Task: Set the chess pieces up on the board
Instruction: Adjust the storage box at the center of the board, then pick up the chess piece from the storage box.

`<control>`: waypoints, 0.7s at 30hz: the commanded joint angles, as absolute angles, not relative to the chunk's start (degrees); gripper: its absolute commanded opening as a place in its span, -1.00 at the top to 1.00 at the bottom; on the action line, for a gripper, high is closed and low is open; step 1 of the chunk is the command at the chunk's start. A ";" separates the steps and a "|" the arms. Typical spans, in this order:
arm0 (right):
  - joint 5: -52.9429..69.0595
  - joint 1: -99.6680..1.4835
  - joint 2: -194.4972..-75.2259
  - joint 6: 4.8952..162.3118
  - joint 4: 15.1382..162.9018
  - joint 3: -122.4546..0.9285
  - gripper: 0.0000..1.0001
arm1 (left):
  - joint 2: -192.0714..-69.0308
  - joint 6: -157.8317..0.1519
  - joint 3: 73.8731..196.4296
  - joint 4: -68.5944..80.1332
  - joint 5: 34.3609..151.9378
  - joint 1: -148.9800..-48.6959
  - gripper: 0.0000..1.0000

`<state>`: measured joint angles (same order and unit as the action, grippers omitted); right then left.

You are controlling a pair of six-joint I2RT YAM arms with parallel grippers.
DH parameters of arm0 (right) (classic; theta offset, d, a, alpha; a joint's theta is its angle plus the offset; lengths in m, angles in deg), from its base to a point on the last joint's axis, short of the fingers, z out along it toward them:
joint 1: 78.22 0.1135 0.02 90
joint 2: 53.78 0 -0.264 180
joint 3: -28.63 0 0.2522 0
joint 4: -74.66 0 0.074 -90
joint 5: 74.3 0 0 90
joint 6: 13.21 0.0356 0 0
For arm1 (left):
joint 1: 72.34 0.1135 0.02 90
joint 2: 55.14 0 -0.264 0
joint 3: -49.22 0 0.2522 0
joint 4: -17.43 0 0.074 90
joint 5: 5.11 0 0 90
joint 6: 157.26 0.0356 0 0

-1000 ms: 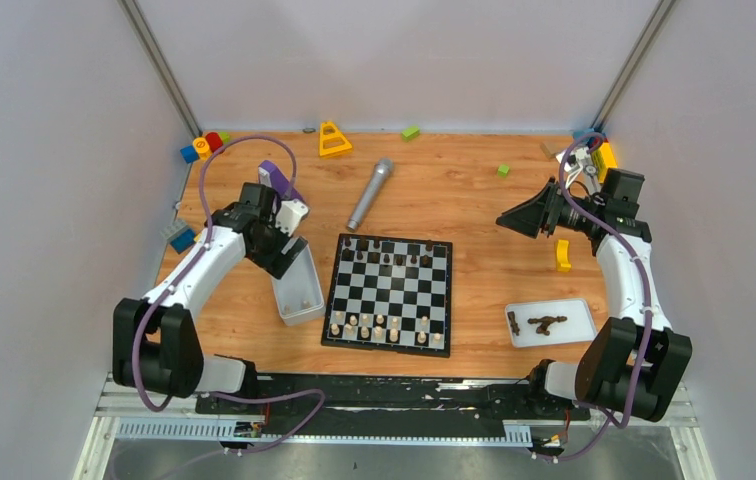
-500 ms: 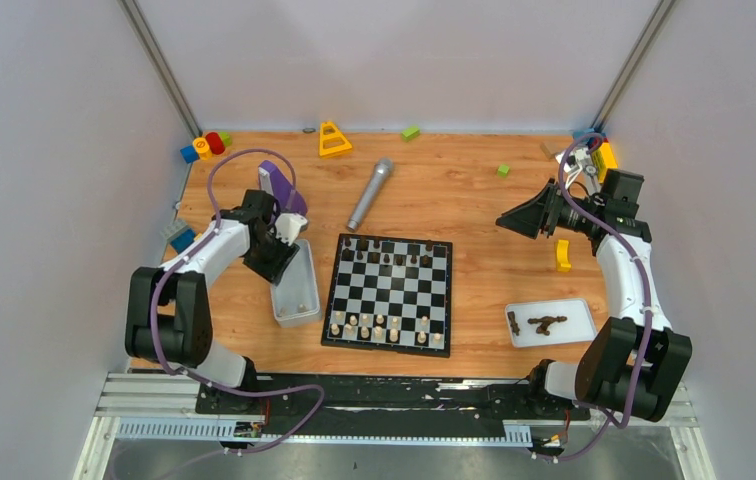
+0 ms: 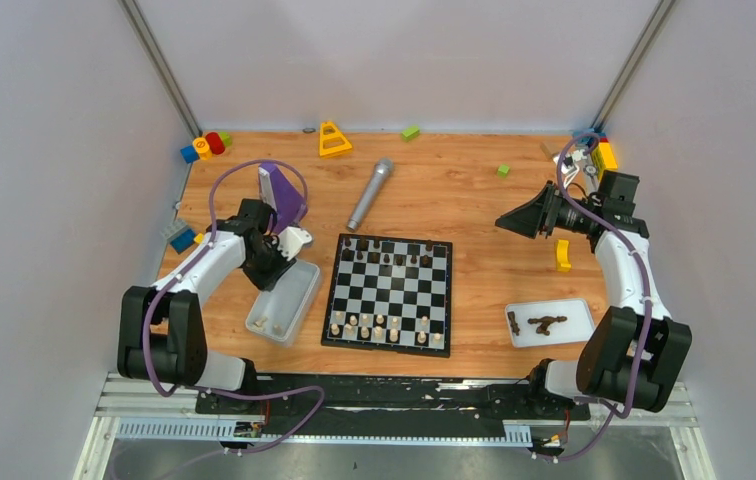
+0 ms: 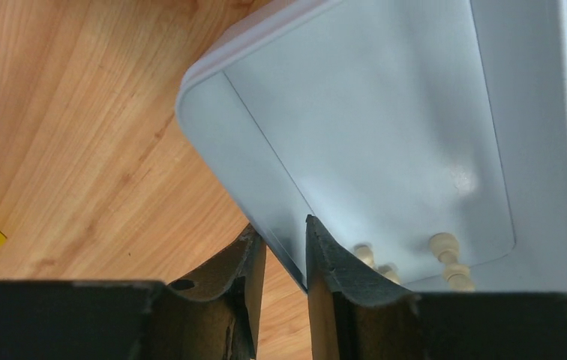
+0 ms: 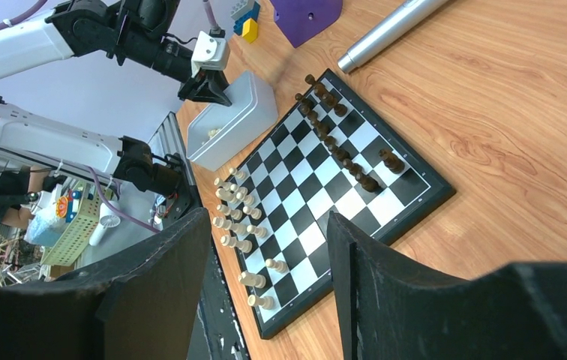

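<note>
The chessboard (image 3: 389,290) lies mid-table, dark pieces (image 3: 386,253) on its far rows and white pieces (image 3: 379,327) on its near rows. My left gripper (image 3: 288,246) is shut on the left long wall of the white bin (image 3: 299,292), which sits tilted left of the board. The left wrist view shows the fingers (image 4: 247,259) pinching that wall (image 4: 265,195), with a few white pieces (image 4: 445,251) gathered at the bin's low end. My right gripper (image 3: 506,222) hangs open and empty above the table right of the board. Its wrist view looks across the board (image 5: 340,176) to the bin (image 5: 232,120).
A white tray (image 3: 579,325) with several dark pieces (image 3: 544,323) sits at the front right. A silver microphone (image 3: 370,193) and a purple object (image 3: 282,195) lie behind the board. Toy blocks (image 3: 204,147), a yellow triangle (image 3: 334,138) and a yellow block (image 3: 563,255) are scattered around.
My left arm has dragged the bin toward the front left and swung it askew; the pieces inside slid to its near end. The right arm has barely moved.
</note>
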<state>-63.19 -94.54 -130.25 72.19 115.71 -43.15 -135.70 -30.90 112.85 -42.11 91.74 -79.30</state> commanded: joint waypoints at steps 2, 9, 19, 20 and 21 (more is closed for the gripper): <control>-63.63 -94.82 -130.86 69.55 116.20 -44.45 -0.19 | -136.76 -23.35 115.31 -41.66 97.08 -78.86 0.40; -64.26 -94.74 -133.16 67.24 118.15 -45.30 -0.18 | -136.48 -22.91 118.69 -42.88 98.28 -78.89 0.06; -60.95 -94.72 -134.62 63.08 121.27 -46.72 -0.18 | -125.11 -20.46 126.19 -56.93 100.92 -79.05 -0.31; -61.02 -94.68 -135.03 63.00 121.41 -46.78 -0.18 | -123.92 -20.22 126.49 -59.49 102.28 -79.25 -0.30; -61.17 -94.70 -135.34 62.87 121.59 -46.87 -0.18 | -123.46 -19.90 126.38 -60.48 102.81 -80.13 -0.29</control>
